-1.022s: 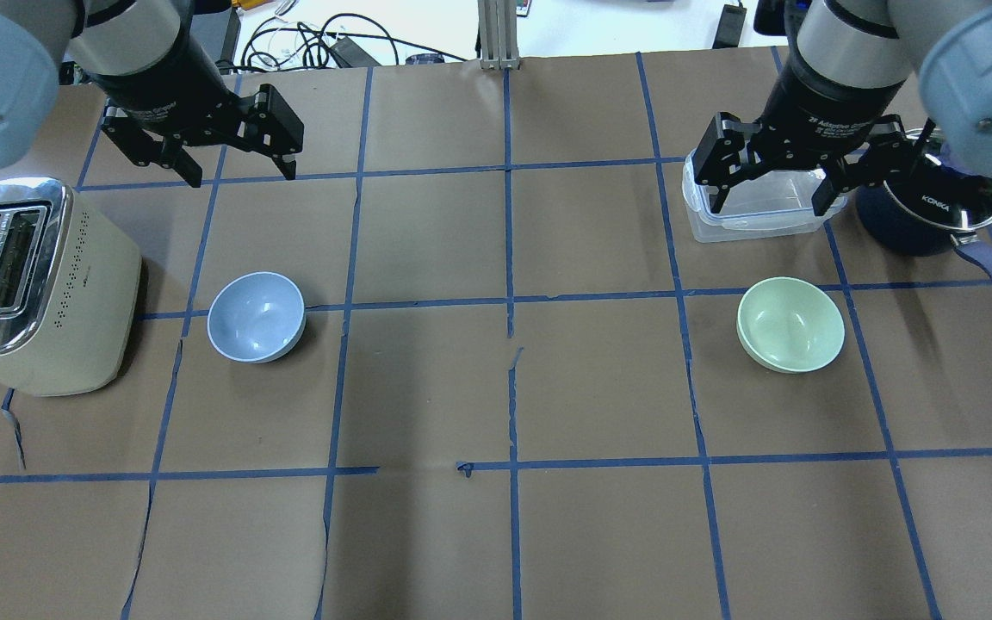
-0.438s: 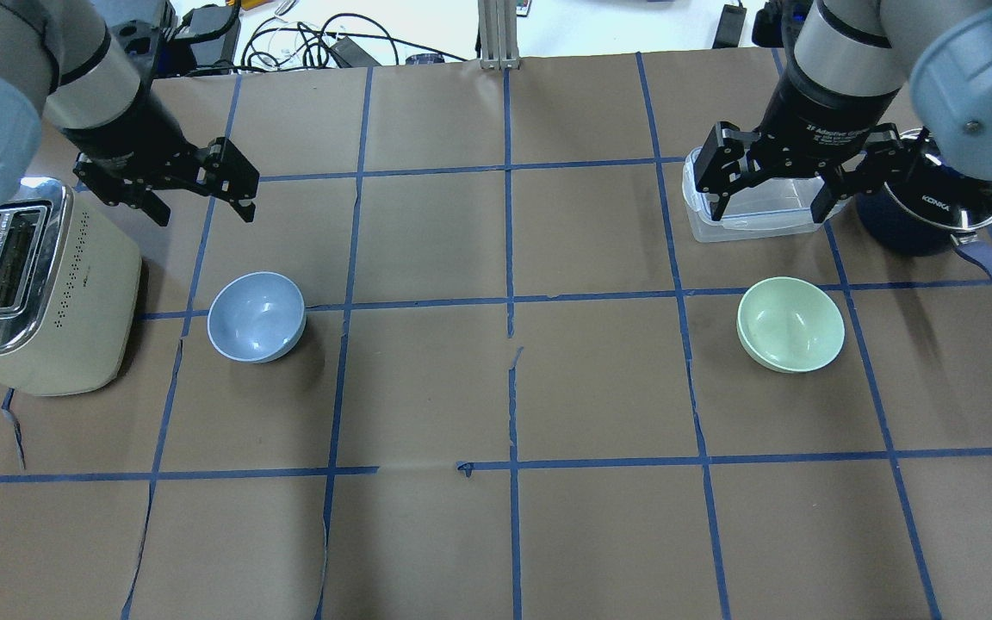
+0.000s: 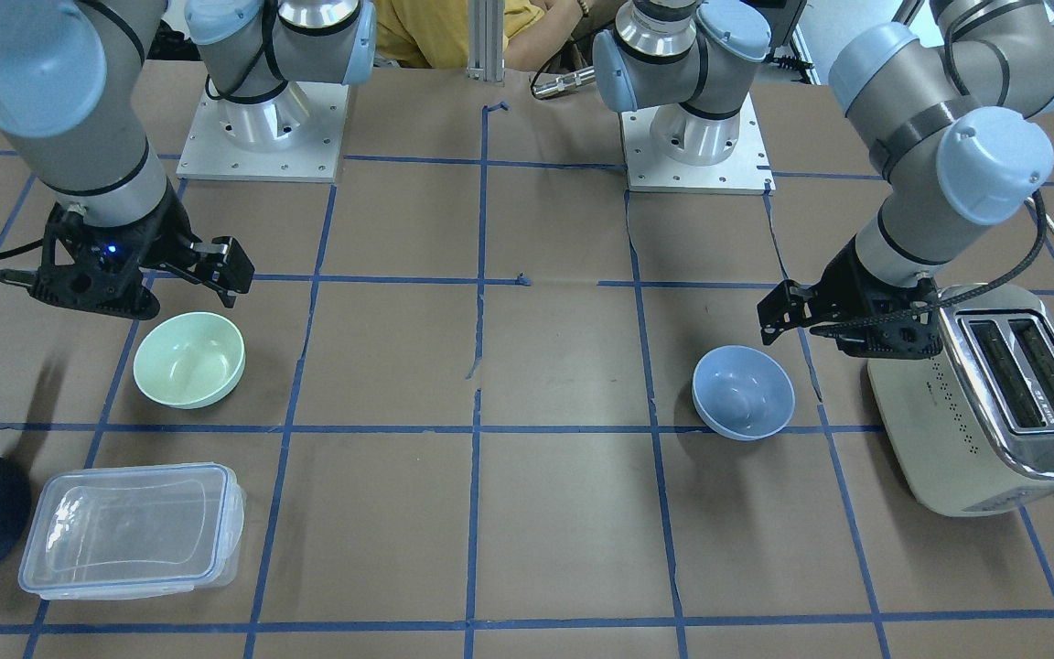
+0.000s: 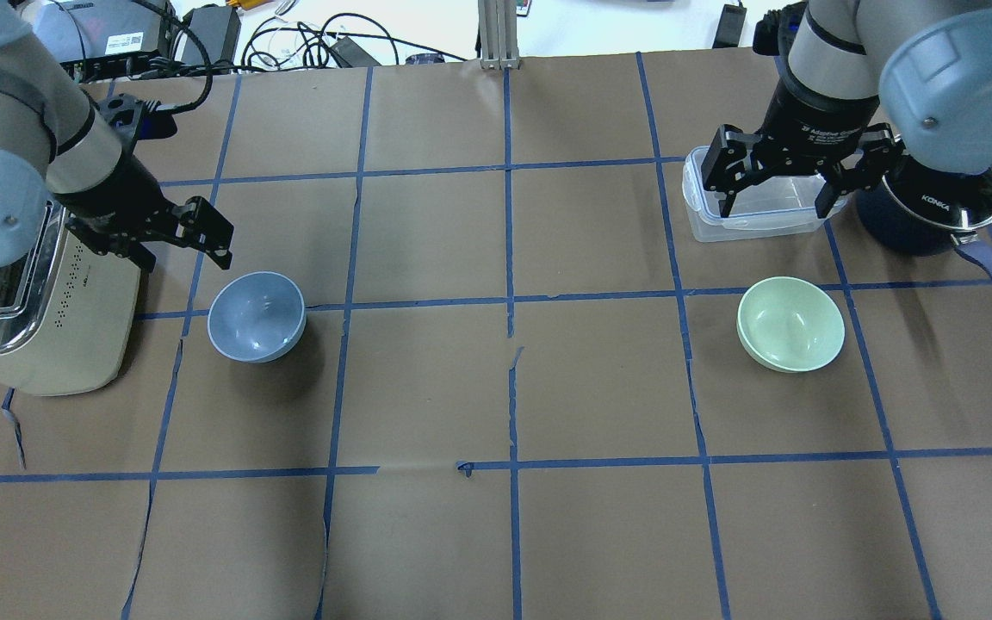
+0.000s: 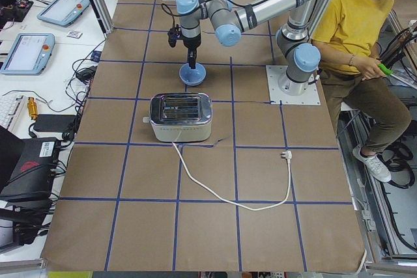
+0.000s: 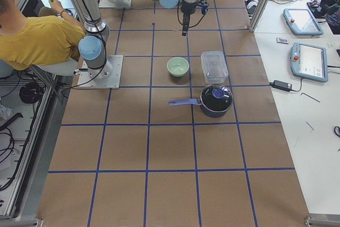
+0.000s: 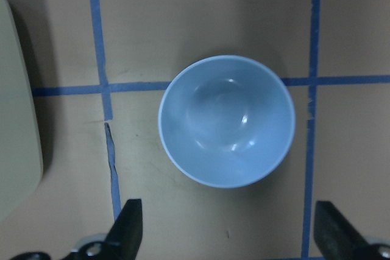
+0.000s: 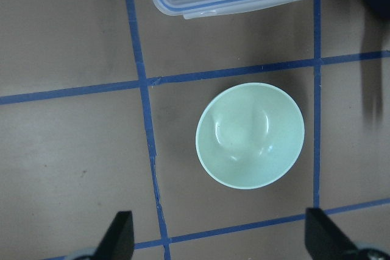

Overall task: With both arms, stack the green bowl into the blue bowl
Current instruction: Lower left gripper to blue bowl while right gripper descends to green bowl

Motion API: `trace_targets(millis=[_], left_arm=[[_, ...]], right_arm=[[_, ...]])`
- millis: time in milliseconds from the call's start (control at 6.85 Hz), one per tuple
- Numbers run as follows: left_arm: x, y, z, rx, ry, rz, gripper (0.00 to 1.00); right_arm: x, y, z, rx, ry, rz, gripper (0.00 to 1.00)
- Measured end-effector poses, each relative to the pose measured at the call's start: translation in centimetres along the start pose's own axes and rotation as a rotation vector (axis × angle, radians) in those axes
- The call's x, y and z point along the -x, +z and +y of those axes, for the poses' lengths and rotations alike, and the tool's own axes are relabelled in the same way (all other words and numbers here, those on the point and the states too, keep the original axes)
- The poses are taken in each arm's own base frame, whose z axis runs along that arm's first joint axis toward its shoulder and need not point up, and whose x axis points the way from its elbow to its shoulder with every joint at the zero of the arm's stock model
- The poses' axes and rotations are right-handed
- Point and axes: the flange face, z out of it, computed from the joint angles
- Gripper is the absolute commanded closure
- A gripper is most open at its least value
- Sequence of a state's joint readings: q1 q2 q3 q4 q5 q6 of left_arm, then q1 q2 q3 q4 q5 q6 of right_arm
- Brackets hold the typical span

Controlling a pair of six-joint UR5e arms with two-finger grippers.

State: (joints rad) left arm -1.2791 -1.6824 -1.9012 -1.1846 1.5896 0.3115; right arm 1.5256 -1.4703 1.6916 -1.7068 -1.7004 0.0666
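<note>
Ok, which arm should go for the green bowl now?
Right. The green bowl sits on the robot's right side, and the right gripper hangs open close by, with the bowl in its wrist view. The left gripper is open near the blue bowl, far across the table.

- Robotics lab: arms bolted to base plates on a paper-covered table with a taped grid.
- Teach pendants on side bench, loose cables.
- Operator seated behind.

Left gripper: has swung in and descended; blue bowl now just beyond its spread fingertips. Right gripper: slight shift only, apparently a little lower.
</note>
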Motion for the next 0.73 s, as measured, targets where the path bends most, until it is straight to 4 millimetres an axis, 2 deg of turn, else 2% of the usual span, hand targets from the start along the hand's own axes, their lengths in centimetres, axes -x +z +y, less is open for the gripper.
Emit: trace_targets(millis=[292,438,584,730], left_arm=[[2.4,5.4,-0.1,0.009,-0.005,0.004,0.16],[3.6,7.4,-0.3,0.028,-0.004,0.014,0.35],[4.1,9.1,-0.5,0.051,-0.002,0.023,0.66],[4.2,10.3,-0.7,0.071,0.0,0.033,0.92]], right_arm=[[0.4,6.6,-0.9,0.005,-0.011,0.021,0.0],[0.4,8.7,-1.1,-0.012,-0.037,0.027,0.0],[0.2,10.7,-1.1,0.002,-0.057,0.027,0.0],[-0.3,12.6,-0.9,0.019,-0.059,0.024,0.0]])
